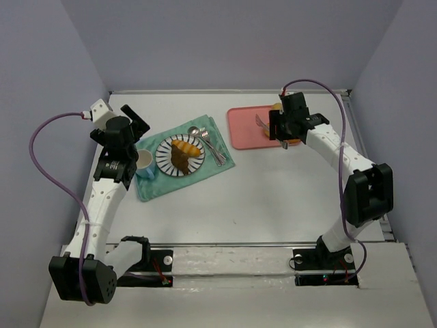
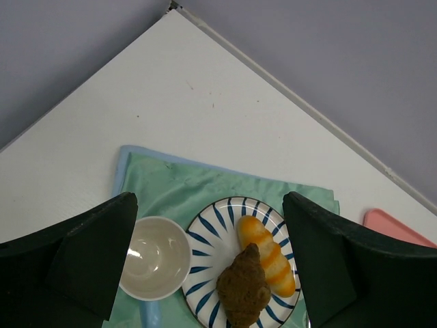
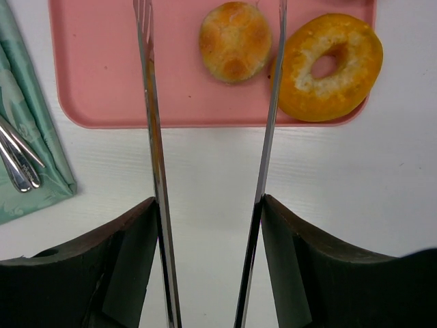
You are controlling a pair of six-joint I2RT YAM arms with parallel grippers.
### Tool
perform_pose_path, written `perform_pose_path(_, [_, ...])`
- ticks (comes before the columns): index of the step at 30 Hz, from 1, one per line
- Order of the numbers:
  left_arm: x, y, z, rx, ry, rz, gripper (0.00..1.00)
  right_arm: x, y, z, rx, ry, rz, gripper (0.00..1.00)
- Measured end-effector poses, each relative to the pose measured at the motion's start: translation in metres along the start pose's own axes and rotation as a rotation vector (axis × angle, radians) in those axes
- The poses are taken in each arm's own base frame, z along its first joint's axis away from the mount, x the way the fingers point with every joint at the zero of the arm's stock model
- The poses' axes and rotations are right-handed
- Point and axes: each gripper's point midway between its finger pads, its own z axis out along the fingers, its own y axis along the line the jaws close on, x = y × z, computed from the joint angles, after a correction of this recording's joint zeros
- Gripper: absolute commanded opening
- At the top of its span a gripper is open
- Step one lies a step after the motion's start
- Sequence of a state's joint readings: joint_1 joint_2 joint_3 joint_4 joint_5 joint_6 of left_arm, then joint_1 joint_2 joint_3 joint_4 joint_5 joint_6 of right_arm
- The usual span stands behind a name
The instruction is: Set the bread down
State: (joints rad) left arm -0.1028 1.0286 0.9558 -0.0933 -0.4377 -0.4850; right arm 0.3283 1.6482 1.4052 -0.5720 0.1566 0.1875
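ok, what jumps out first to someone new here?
The metal tongs held in the right gripper, their blades reaching over the pink tray on either side of a round bun, a ring doughnut beside it. Then the striped plate on the green cloth near the open left gripper, carrying a dark croissant and a golden roll.

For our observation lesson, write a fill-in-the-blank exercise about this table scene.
The croissant and the ribbed roll lie on the striped ____.
The round bun sits on the ____ tray.
The empty cup is ____ in colour.
The right gripper holds metal ____.
Missing: plate, pink, light blue, tongs.
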Motion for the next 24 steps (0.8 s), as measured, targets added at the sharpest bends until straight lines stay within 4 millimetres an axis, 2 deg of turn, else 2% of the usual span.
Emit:
perform_pose_path(6, [0.001,0.0,0.001,-0.002,0.003,0.002,0.99,0.01,-0.002,0.014,0.006,0.04,0.0,0.64])
perform_pose_path(8, [0.001,0.0,0.001,-0.002,0.003,0.002,0.99,0.014,-0.004,0.019,0.012,0.055,0.003,0.58])
perform_pose_path(10, [0.001,0.0,0.001,-0.001,0.003,0.002,0.99,0.017,-0.007,0.023,0.019,0.067,0.009,0.57])
perform_pose_path(17, [0.001,0.0,0.001,-0.001,0.003,0.002,0.99,0.019,-0.012,0.028,0.025,0.08,0.019,0.54])
perform_pose_path(24, [0.001,0.0,0.001,-0.002,0.002,0.001,0.99,0.03,-0.013,0.033,0.031,0.102,0.029,0.33])
